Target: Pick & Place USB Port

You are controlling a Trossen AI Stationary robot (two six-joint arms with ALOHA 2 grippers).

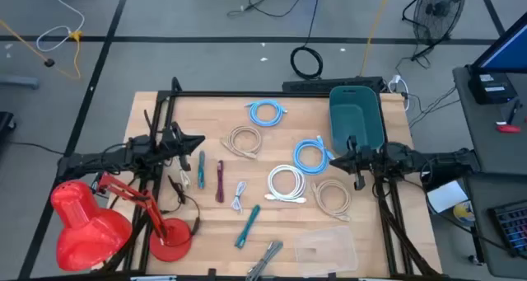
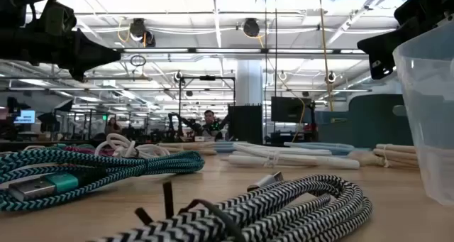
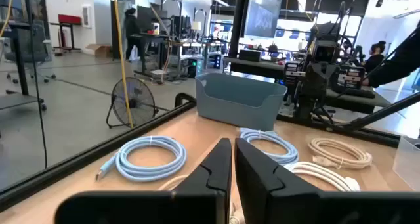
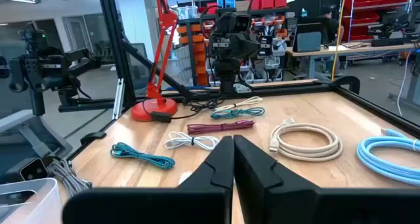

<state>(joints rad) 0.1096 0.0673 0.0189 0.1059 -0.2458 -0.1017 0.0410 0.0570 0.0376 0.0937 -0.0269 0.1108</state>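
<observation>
Several bundled USB cables lie flat on the wooden table: two blue coils [image 1: 266,111] [image 1: 311,155], a white coil [image 1: 286,184], two beige coils [image 1: 244,141] [image 1: 332,196], a maroon cable [image 1: 220,180], teal cables [image 1: 248,226] and a small white one [image 1: 239,195]. My left gripper [image 1: 200,141] [image 3: 233,148] hovers shut at the table's left side, above the surface, pointing toward the right. My right gripper [image 1: 336,159] [image 4: 233,144] hovers shut at the right side, pointing left, beside the nearer blue coil. Neither holds anything.
A blue-grey bin [image 1: 356,116] stands at the far right, just behind my right arm. A clear plastic container [image 1: 327,246] and a black-and-white braided cable [image 1: 265,260] sit at the near edge. A red desk lamp [image 1: 90,219] occupies the near left corner.
</observation>
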